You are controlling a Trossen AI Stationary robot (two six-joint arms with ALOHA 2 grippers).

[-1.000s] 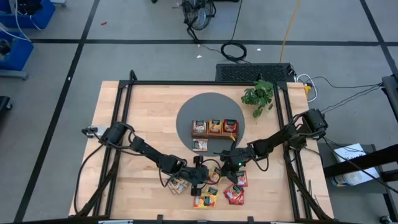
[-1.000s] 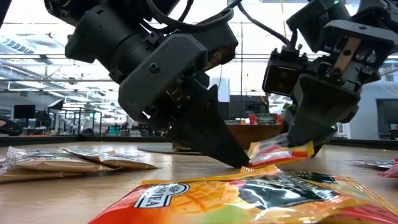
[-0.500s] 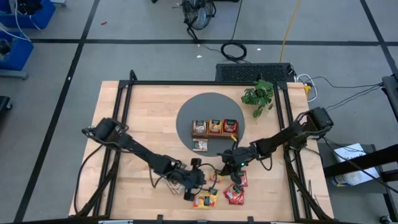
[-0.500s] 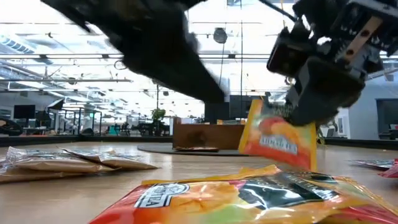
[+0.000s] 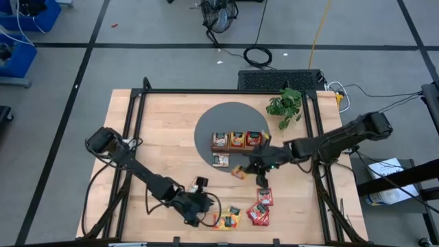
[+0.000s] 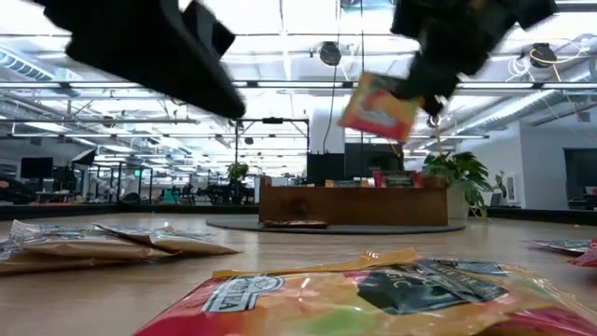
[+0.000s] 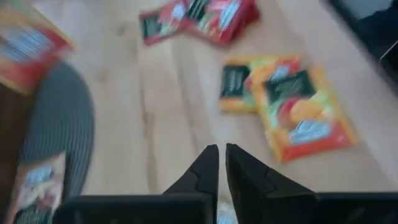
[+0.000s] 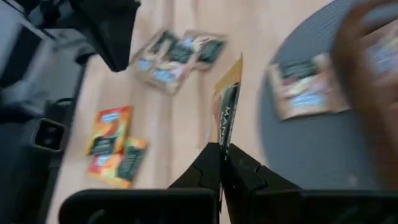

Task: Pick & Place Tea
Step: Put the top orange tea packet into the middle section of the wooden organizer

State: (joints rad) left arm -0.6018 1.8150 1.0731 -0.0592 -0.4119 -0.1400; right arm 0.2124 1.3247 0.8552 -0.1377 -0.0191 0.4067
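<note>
Left gripper (image 5: 194, 216) raised near the table's front edge, fingers (image 7: 205, 171) pressed together, holding nothing. Just right of it, two orange-yellow sachets (image 5: 226, 218) lying touching; beyond those, at least three red sachets (image 5: 260, 206) on the wood. Beige sachets (image 6: 103, 241) flat on the table in the low view, at least two, exact count unclear.

Right gripper (image 5: 252, 162) raised in front of the wooden tray (image 5: 236, 147), clamped on one orange-yellow sachet (image 8: 227, 109) hanging edge-on from its tips, clear of the table. One beige sachet (image 5: 221, 160) flat on the grey round mat (image 5: 206, 127), left of that gripper. Three filled tray compartments behind it. One plant (image 5: 286, 104) further back right.
</note>
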